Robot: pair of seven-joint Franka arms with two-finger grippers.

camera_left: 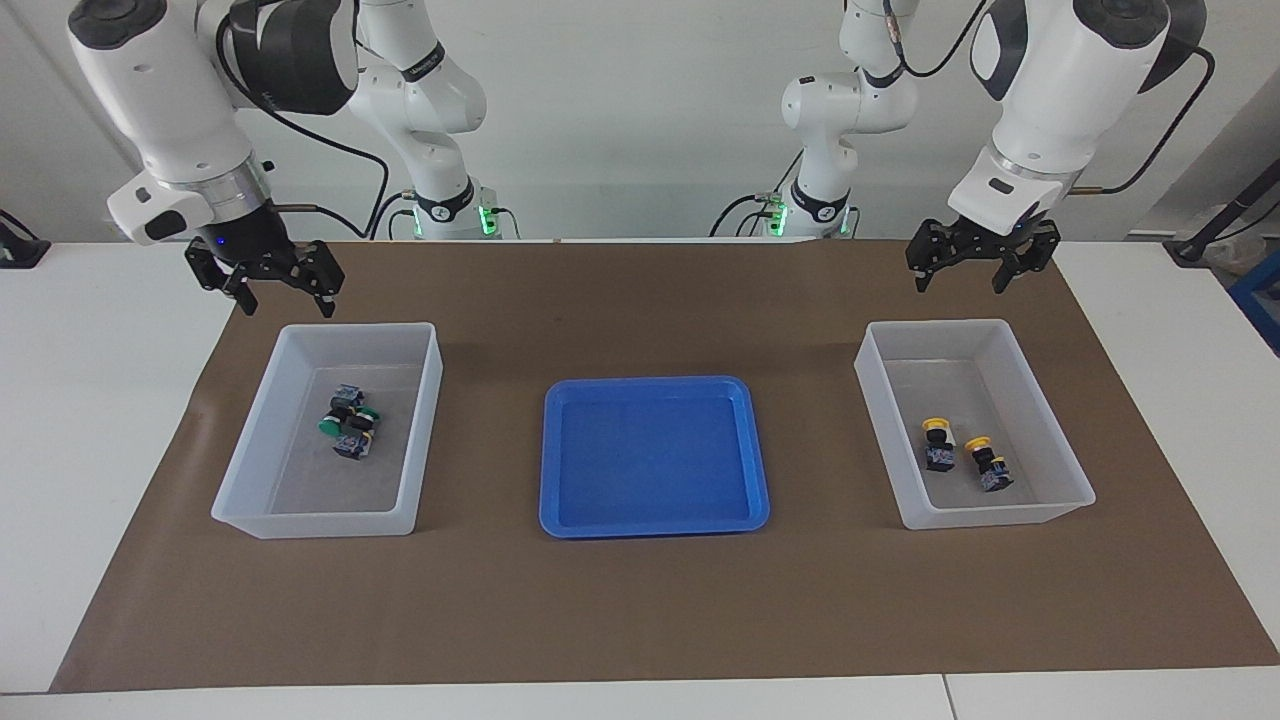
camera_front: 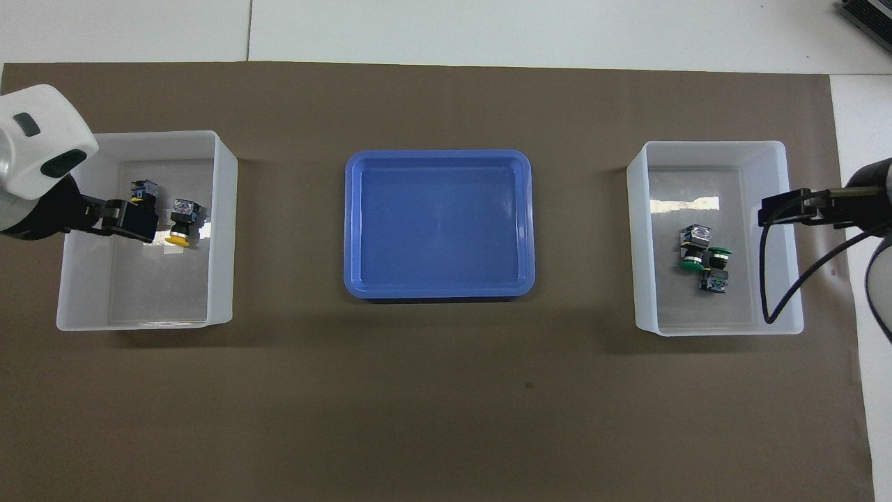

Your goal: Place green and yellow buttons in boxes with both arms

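Green buttons (camera_left: 347,424) in box (camera_left: 262,508), below raised right pincer (camera_left: 266,281) (spread, empty); left pincer (camera_left: 982,258) likewise.

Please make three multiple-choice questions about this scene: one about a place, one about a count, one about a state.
1. Where are the yellow buttons?
A. in the blue tray
B. in the box toward the left arm's end
C. on the brown mat

2. How many green buttons lie in the other box?
A. one
B. two
C. four

3. What is the state of the right gripper?
A. open, holding nothing
B. shut on a button
C. resting in the tray

Answers:
1 B, both lie in that box.
2 B, two green caps show.
3 A, its jaws stand apart in the air.
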